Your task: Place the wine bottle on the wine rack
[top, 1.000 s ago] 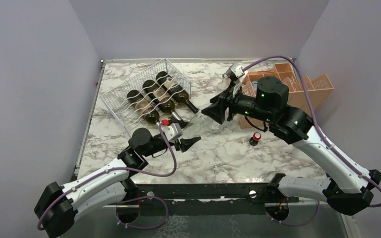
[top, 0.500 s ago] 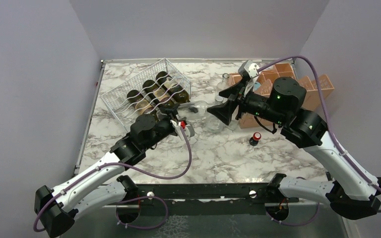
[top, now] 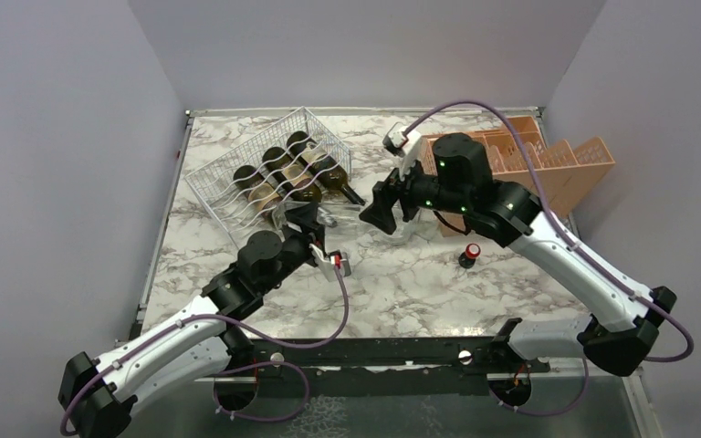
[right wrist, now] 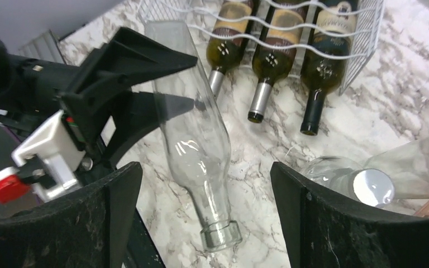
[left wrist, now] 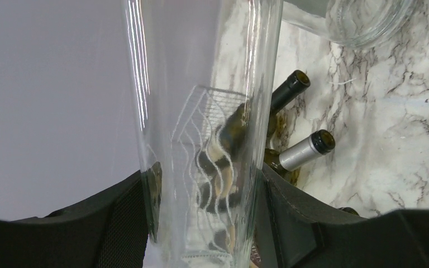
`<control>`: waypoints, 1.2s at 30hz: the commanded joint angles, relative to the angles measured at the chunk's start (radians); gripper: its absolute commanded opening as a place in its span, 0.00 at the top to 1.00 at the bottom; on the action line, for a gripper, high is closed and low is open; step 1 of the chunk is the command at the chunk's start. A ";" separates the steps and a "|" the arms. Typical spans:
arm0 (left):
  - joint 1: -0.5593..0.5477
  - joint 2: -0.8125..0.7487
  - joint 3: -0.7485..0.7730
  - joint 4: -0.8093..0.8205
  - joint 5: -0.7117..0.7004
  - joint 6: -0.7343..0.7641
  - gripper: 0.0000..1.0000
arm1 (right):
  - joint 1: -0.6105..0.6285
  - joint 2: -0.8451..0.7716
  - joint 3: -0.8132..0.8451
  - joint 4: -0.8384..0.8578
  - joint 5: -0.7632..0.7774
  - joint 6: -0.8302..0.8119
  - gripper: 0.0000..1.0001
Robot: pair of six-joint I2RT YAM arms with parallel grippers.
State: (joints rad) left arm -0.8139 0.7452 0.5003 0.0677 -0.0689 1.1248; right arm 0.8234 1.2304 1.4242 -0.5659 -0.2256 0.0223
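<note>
Bottle (right wrist: 192,139) held short of rack (top: 246,143); transport step, as judged.
Bottle is clamped at its body in the left jaws, low centre of top view, just in front of the rack at upper left, neck tipped toward the worktop (top: 402,278). Right jaws are spread wide, empty, above the neck. Three dark bottles (top: 283,181) are racked already. Next: bottle to be levelled, lined up w/ a free cradle & slid in base-first.
</note>
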 commanded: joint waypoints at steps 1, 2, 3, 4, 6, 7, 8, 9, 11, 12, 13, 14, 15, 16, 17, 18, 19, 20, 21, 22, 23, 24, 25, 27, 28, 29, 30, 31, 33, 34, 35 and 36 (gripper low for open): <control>-0.006 -0.069 -0.034 0.153 -0.005 0.125 1.00 | -0.002 0.064 0.008 -0.039 -0.057 -0.026 0.12; -0.007 -0.076 -0.044 0.160 -0.002 0.140 1.00 | -0.001 0.079 0.007 -0.038 -0.078 -0.030 0.12; -0.007 -0.082 -0.050 0.163 0.001 0.150 1.00 | -0.001 0.095 0.009 -0.042 -0.099 -0.034 0.12; -0.008 -0.084 -0.054 0.164 0.002 0.159 1.00 | -0.002 0.109 0.011 -0.045 -0.116 -0.037 0.12; -0.009 -0.084 -0.061 0.164 0.008 0.173 1.00 | -0.002 0.133 0.012 -0.045 -0.143 -0.036 0.12; -0.009 -0.083 -0.062 0.163 0.012 0.181 1.00 | -0.002 0.144 0.013 -0.047 -0.160 -0.038 0.12; -0.009 -0.082 -0.062 0.163 0.016 0.187 1.00 | -0.001 0.153 0.012 -0.049 -0.183 -0.042 0.12; -0.009 -0.081 -0.062 0.162 0.019 0.191 1.00 | -0.001 0.164 0.010 -0.049 -0.211 -0.045 0.12; -0.010 -0.081 -0.061 0.163 0.027 0.194 1.00 | -0.001 0.183 -0.003 -0.042 -0.248 -0.047 0.12; -0.010 -0.081 -0.060 0.163 0.035 0.193 1.00 | -0.001 0.191 -0.017 -0.030 -0.268 -0.051 0.12; -0.010 -0.080 -0.060 0.163 0.043 0.193 1.00 | -0.002 0.200 -0.033 -0.014 -0.284 -0.052 0.12; -0.011 -0.081 -0.061 0.163 0.049 0.192 1.00 | -0.001 0.210 -0.043 0.004 -0.290 -0.049 0.12; -0.011 -0.081 -0.060 0.160 0.053 0.192 1.00 | -0.001 0.223 -0.047 0.012 -0.293 -0.042 0.13; -0.010 -0.081 -0.061 0.160 0.057 0.193 1.00 | 0.000 0.233 -0.051 0.019 -0.291 -0.035 0.14; -0.011 -0.081 -0.061 0.157 0.060 0.193 1.00 | 0.000 0.241 -0.052 0.027 -0.286 -0.029 0.17; -0.011 -0.082 -0.060 0.156 0.066 0.193 1.00 | -0.001 0.248 -0.055 0.033 -0.280 -0.021 0.19; -0.011 -0.081 -0.060 0.154 0.068 0.193 1.00 | 0.000 0.251 -0.055 0.040 -0.274 -0.015 0.21; -0.012 -0.081 -0.060 0.154 0.071 0.192 1.00 | -0.001 0.256 -0.057 0.045 -0.270 -0.010 0.25; -0.012 -0.079 -0.059 0.152 0.073 0.191 1.00 | 0.000 0.259 -0.059 0.047 -0.268 -0.005 0.28; -0.012 -0.076 -0.059 0.152 0.073 0.190 1.00 | 0.000 0.262 -0.059 0.049 -0.262 0.001 0.33; -0.012 -0.075 -0.059 0.152 0.073 0.189 1.00 | 0.000 0.265 -0.061 0.050 -0.256 0.005 0.39; -0.013 -0.074 -0.058 0.152 0.073 0.189 1.00 | 0.000 0.264 -0.063 0.052 -0.251 0.008 0.46; -0.013 -0.072 -0.056 0.152 0.073 0.189 1.00 | 0.000 0.266 -0.067 0.053 -0.249 0.008 0.53; -0.013 -0.070 -0.055 0.152 0.072 0.187 1.00 | 0.000 0.266 -0.073 0.056 -0.246 0.010 0.67; -0.012 -0.069 -0.054 0.153 0.072 0.185 1.00 | 0.000 0.264 -0.075 0.058 -0.244 0.014 0.73; -0.012 -0.070 -0.054 0.152 0.072 0.182 1.00 | 0.000 0.264 -0.075 0.058 -0.239 0.015 0.78; -0.012 -0.069 -0.054 0.152 0.072 0.179 1.00 | 0.000 0.261 -0.075 0.059 -0.231 0.018 0.84; -0.013 -0.071 -0.056 0.152 0.073 0.176 0.99 | 0.000 0.258 -0.074 0.061 -0.224 0.022 0.88; -0.013 -0.071 -0.057 0.148 0.072 0.171 0.85 | 0.000 0.251 -0.074 0.065 -0.206 0.031 0.96; -0.013 -0.071 -0.059 0.145 0.072 0.170 0.75 | 0.000 0.246 -0.073 0.068 -0.193 0.037 0.99; -0.013 -0.071 -0.061 0.140 0.072 0.170 0.60 | 0.000 0.238 -0.074 0.073 -0.177 0.044 0.99; -0.013 -0.073 -0.064 0.137 0.071 0.171 0.47 | 0.000 0.229 -0.074 0.080 -0.161 0.049 0.99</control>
State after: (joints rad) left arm -0.8200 0.6895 0.4294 0.1146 -0.0299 1.3033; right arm 0.8234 1.4876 1.3598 -0.5491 -0.4610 0.0242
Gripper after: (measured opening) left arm 0.617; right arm 0.593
